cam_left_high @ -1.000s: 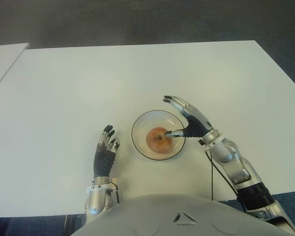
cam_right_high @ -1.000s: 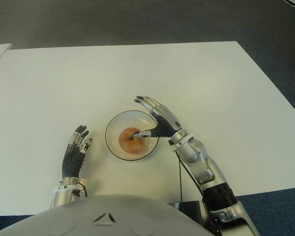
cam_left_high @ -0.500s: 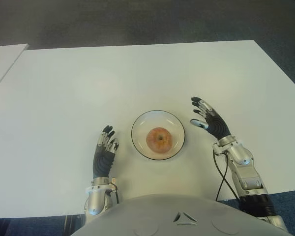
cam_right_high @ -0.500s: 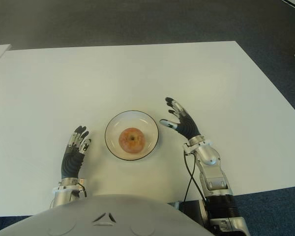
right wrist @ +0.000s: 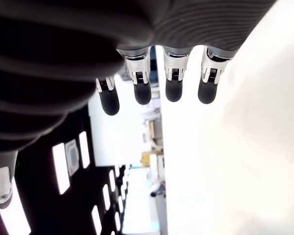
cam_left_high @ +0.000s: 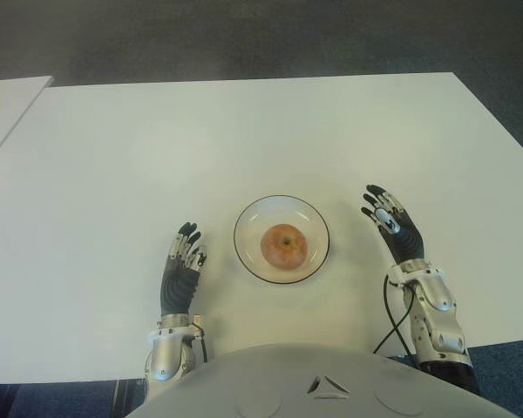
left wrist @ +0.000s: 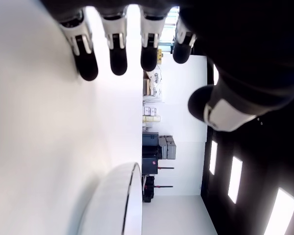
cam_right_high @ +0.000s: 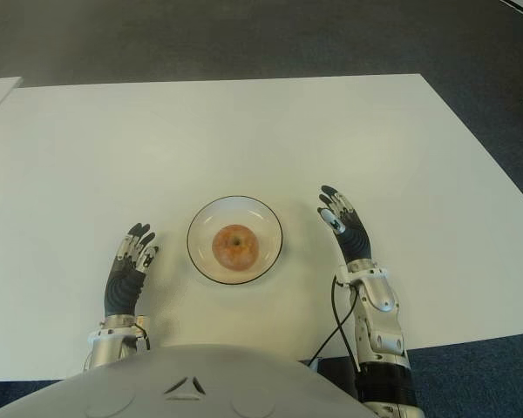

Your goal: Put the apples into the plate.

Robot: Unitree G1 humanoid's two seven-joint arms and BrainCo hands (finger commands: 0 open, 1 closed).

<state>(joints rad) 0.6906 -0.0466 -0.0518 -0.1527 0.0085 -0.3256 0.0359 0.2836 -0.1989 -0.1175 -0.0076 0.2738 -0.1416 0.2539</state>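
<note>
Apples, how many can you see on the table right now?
1. The only apple sits in the middle of the plate, between the left robot hand and the right robot hand, both open and empty. Nothing in view could hide another.

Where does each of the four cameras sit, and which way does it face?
Left eye view: on the head, looking down at the white table; shows the apple in the plate, the left hand, the right hand and the torso.
Right eye view: beside it, same scene from slightly to the right.
Left wrist view: on the left wrist, looking along the open fingers toward the plate's rim.
Right wrist view: on the right wrist, looking along the open fingers over the table.
Shared: both eye views show the apple, plate and hands.
</note>
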